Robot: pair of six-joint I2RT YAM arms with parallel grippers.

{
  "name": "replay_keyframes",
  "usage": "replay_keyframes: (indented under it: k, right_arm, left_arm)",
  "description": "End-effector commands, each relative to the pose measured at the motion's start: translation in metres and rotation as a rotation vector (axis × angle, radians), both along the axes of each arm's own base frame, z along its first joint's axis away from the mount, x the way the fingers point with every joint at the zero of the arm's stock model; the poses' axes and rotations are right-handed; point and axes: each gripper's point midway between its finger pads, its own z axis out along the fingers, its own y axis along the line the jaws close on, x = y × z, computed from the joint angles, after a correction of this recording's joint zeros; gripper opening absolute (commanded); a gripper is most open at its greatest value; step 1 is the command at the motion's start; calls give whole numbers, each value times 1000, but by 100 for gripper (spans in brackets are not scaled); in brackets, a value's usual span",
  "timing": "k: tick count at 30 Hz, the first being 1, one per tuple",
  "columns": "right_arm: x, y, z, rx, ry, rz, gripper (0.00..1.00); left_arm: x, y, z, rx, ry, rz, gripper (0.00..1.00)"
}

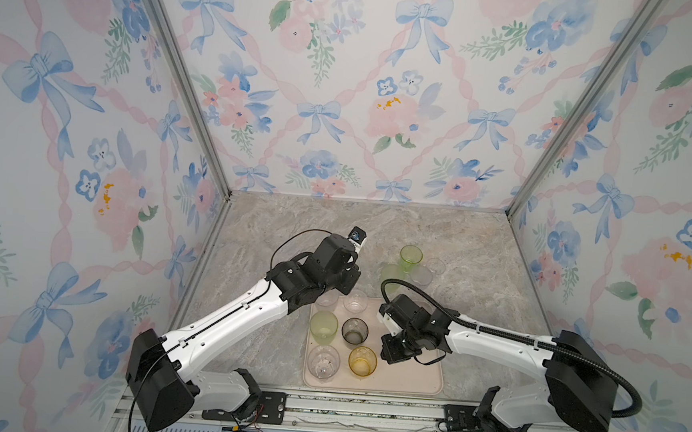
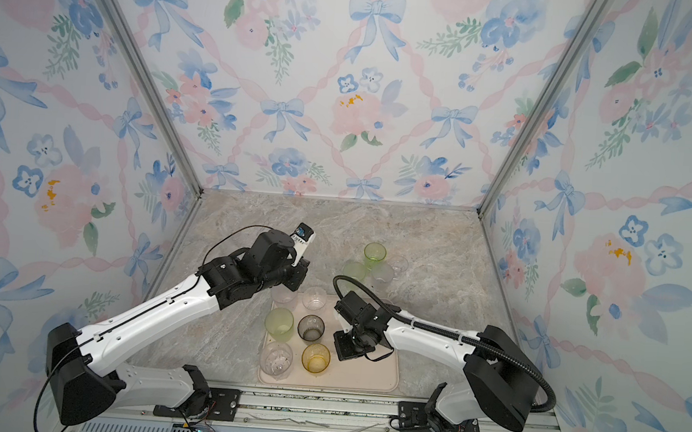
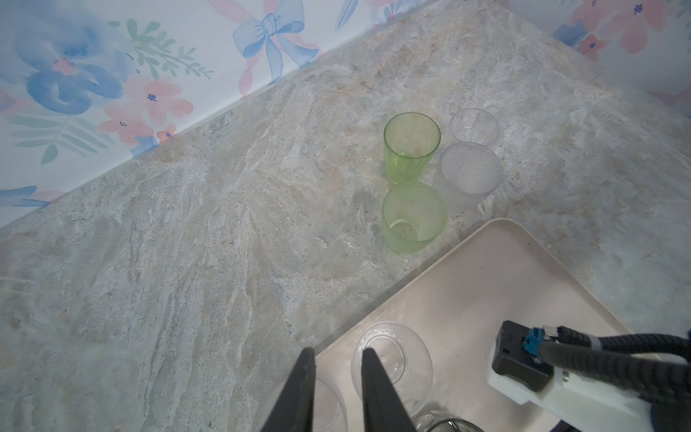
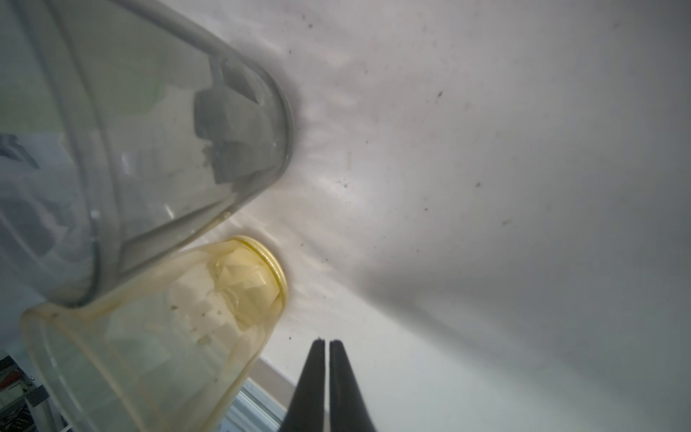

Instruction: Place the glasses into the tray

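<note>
The cream tray lies at the front middle. On it stand several glasses: two clear ones at the far edge, a pale green, a smoky grey, a clear and an amber one. Beyond the tray, on the stone top, stand two green glasses and two frosted clear ones. My left gripper hangs open above the tray's far left corner, its fingers apart over the two clear glasses. Low over the tray, my right gripper is shut and empty beside the amber glass.
Flowered walls with metal corner posts close the cell on three sides. A metal rail runs along the front edge, where both arm bases sit. The right arm's black cable hose loops over the tray's far right corner.
</note>
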Motion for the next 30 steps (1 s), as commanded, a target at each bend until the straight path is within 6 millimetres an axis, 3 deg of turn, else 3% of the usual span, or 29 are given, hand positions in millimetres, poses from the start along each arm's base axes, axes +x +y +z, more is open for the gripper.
replay_keyframes:
  k: [1,30]
  right_arm:
    - [-7,11,-1,25,22,13,9]
    - [-26,39,-6,63,83,48,6]
  left_arm:
    - [4,4,16,-43,-32,21,25]
    - [15,4,6,-37,-14,19,26]
